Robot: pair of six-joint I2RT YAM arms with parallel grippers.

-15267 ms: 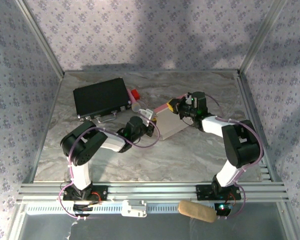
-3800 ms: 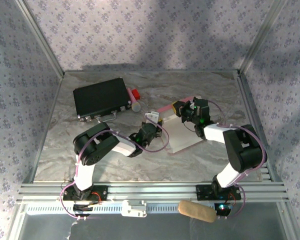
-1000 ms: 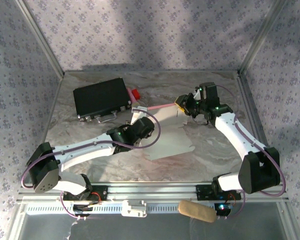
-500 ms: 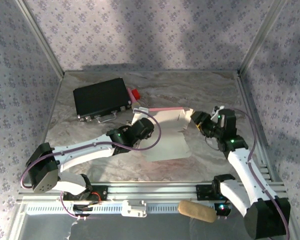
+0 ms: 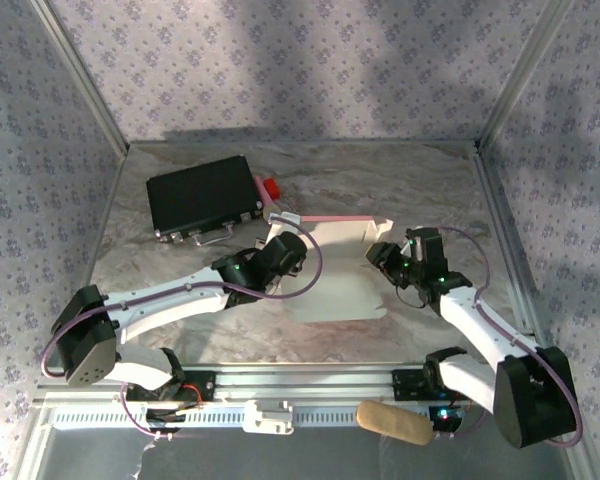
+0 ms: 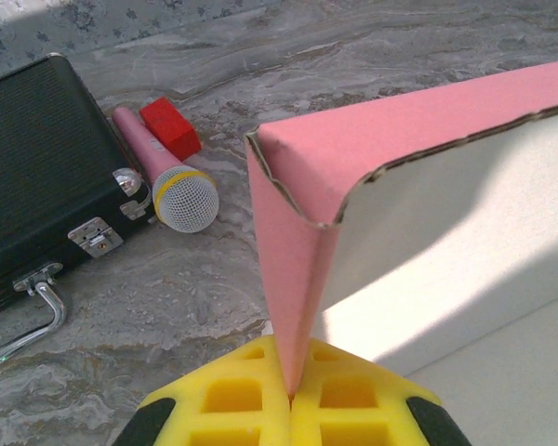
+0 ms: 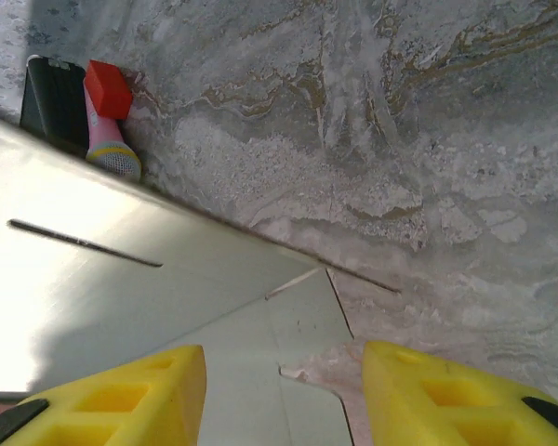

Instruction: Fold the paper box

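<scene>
Cardboard: the paper box (image 5: 340, 278) is one thin sheet, partly raised and not yet box-shaped; its pale whitish inner face is turned up; the pink outer face shows along the lifted far flap

Position: it lies mid-bench (image 5: 420, 180) between my two arms; the near part is flat on the marbled top; the black case (image 5: 202, 195) sits well apart at the far left

Flaps: on the left wrist camera I see one pink flap standing upright; it bends round a corner into a long wall running off to the right; the wall's cut top edge shows a thin dark line against the white inner side

Slot: on the right wrist camera there is one thin dark slit in the whitish panel; a crease marks where a smaller flap joins it; that flap's notched corner rests on the bench

Left claw (image 6: 291, 381): clenched on the lower end of the upright pink flap; the yellow pads press together with the card between them

Right claw (image 7: 284, 358): released; its yellow fingers stand apart over the sheet's right-hand corner with nothing pinched; whether either finger touches the card I cannot tell

Bystanders: a pink microphone (image 6: 163, 177) with a grey mesh head and yellow ring lies just beside the case; a red block (image 6: 170, 128) sits right by its handle
</scene>
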